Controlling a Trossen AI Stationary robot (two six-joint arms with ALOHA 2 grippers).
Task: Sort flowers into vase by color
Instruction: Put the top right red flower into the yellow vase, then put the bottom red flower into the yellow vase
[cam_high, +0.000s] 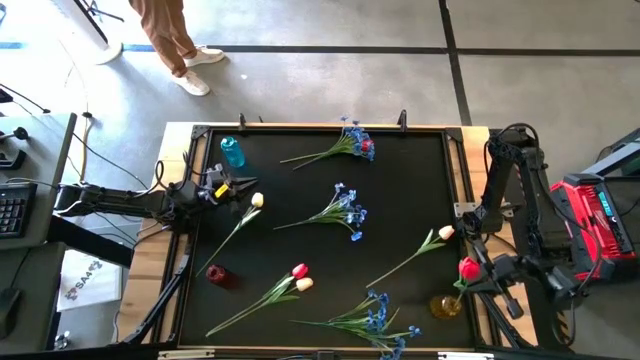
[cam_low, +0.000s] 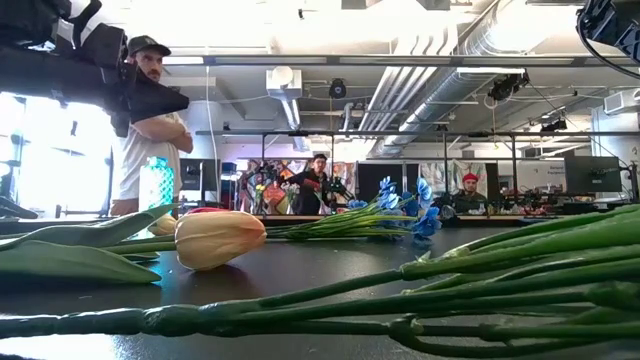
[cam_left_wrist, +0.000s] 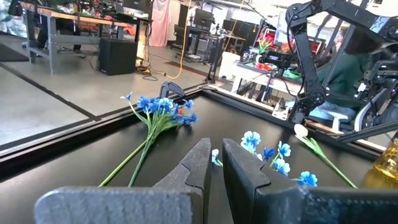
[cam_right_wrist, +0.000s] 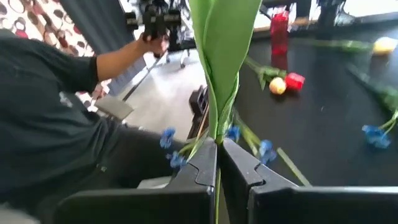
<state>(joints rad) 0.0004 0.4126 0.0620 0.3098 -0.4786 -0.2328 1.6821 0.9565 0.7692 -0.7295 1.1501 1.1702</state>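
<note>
Red tulip (cam_high: 469, 268) hangs near the counter's (cam_high: 400, 200) right edge, its green stem (cam_right_wrist: 219, 93) pinched by the right claw (cam_right_wrist: 219, 149) just above the amber vase (cam_high: 446, 305). To seat it cleanly, the arm should likely keep the stem upright and centred over the vase mouth before lowering. Left claw (cam_left_wrist: 214, 165), pressed nearly together and empty, waits over the counter's left edge.

Your right gripper (cam_right_wrist: 217, 163) sits over the table's (cam_high: 400, 210) near right corner, fingers pinched tight on a red tulip's (cam_high: 469, 268) green stem and leaf, arm folded back along the table's right edge. Your left gripper (cam_left_wrist: 215, 163) hovers above the table's left edge, arm stretched in level from outside it, fingers nearly together with nothing between them.
</note>
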